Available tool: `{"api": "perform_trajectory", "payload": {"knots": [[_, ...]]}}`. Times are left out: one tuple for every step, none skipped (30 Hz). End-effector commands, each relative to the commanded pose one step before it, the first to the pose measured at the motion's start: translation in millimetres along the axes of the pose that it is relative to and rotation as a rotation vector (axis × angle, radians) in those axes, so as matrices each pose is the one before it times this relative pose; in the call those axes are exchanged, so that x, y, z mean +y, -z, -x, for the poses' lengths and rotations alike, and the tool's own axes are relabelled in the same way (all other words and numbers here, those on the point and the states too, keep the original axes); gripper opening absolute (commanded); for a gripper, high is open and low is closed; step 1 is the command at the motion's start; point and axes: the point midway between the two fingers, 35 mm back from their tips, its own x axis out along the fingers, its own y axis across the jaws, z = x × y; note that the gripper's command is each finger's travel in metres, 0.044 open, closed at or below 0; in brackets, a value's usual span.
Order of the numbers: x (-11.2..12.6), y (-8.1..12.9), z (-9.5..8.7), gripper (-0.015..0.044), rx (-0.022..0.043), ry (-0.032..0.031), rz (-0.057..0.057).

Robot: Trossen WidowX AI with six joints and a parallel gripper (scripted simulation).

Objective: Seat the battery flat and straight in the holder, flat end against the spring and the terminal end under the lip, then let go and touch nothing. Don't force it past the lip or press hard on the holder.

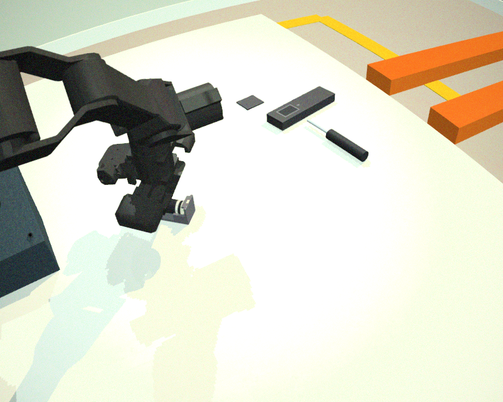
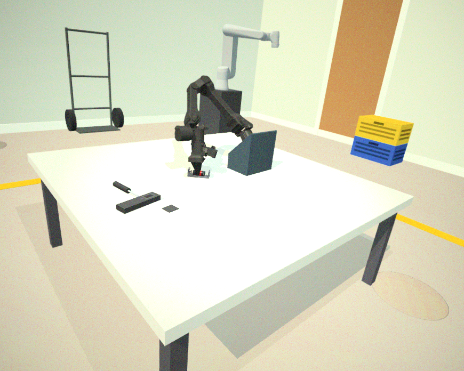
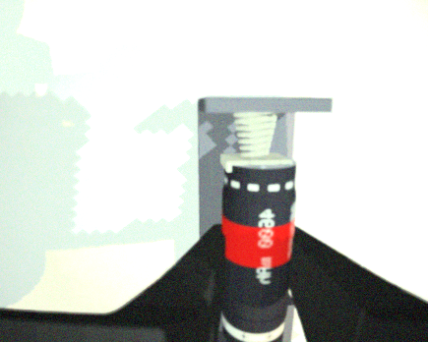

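Wrist view: the battery [image 3: 257, 231], black with a red band, is held clamped between the closed fingers of the gripper [image 3: 253, 314], its flat end met by the pale spring [image 3: 254, 134] at the far wall of the grey holder [image 3: 265, 104]. The grip is taken on the lower half of the cylinder, so the spring end is left free. From the top view the gripper [image 1: 167, 207] is seen low over the holder [image 1: 187, 210] on the white table [image 1: 312, 259], with only the banded tip of the battery [image 1: 181, 205] showing beyond the fingers. Whether the terminal end is under the lip cannot be told from these views. The battery is judged rigid, light and smooth-skinned, so it could roll or slip under spring push; a mid-body hold across the round sides is judged best, with gentle downward pressure only.
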Motion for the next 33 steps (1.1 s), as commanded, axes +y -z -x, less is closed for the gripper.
{"api": "perform_trajectory", "payload": {"knots": [[1.65, 5.99, 0.33, 0.0076, 0.00181, -0.00241, 0.0017], [-0.06, 1.1, 0.28, 0.0076, 0.00049, 0.00122, -0.0005], [-0.04, 0.81, 0.2, 0.0076, 0.00037, 0.0009, -0.0004], [-0.03, 0.49, 0.12, 0.0076, 0.00022, 0.00054, -0.0002], [-0.01, 0.2, 0.08, 0.0076, -0.00068, 0.00088, -0.0002], [-0.01, 0.12, 0.05, 0.0076, -0.00041, 0.00053, -0.0001], [0.0, 0.0, 0.0, 0.0076, 0.0, 0.0, 0.0], [0.03, -0.06, -0.07, 0.0076, -0.00008, 0.00021, 0.0], [0.06, -0.16, -0.16, 0.0076, -0.00021, 0.00052, 0.0001], [0.03, -0.06, -0.07, 0.0076, -0.00008, 0.00021, 0.0], [-0.04, 0.01, 0.1, 0.0076, 0.00008, 0.00043, 0.0], [-0.03, 0.01, 0.06, 0.0076, 0.00005, 0.00029, 0.0], [0.0, 0.0, 0.0, 0.0076, 0.0, 0.0, 0.0], [-0.03, 0.08, 0.13, 0.0076, -0.00002, 0.00052, -0.0002], [-0.02, 0.06, 0.09, 0.0076, -0.00002, 0.00038, -0.0001], [0.0, 0.0, 0.0, 0.0076, 0.0, 0.0, 0.0], [-0.02, 0.05, 0.15, 0.0076, -0.00008, 0.00048, -0.0001], [-0.01, 0.03, 0.09, 0.0076, -0.00005, 0.00028, -0.0001], [0.0, 0.0, 0.0, 0.0102, 0.0, 0.0, 0.0], [0.0, 0.0, 0.0, 0.0128, 0.0, 0.0, 0.0], [0.0, 0.0, 0.0, 0.0155, 0.0, 0.0, 0.0], [0.0, 0.0, 0.0, 0.0178, 0.0, 0.0, 0.0], [0.0, 0.0, 0.0, 0.0178, 0.0, 0.0, 0.0], [-0.1, -0.05, 0.48, 0.0178, -0.00003, 0.00004, -0.0001], [-0.18, -0.09, 0.85, 0.0178, -0.00006, 0.00006, -0.0002], [-0.26, -0.14, 1.27, 0.0178, -0.00008, 0.00009, -0.0003], [-0.29, -0.16, 1.46, 0.0178, -0.00009, 0.0001, -0.0003], [-0.33, -0.2, 1.73, 0.0178, -0.0001, 0.00011, -0.0003], [-0.38, -0.25, 2.07, 0.0178, -0.0001, 0.00012, -0.0004], [-0.44, -0.3, 2.48, 0.0178, -0.0001, 0.00012, -0.0005], [-0.38, -0.29, 2.29, 0.0178, -0.00008, 0.0001, -0.0005], [-0.23, -0.18, 1.41, 0.0178, -0.00004, 0.00005, -0.0003], [-0.07, -0.06, 0.47, 0.0178, -0.00001, 0.00002, -0.0001]]}}
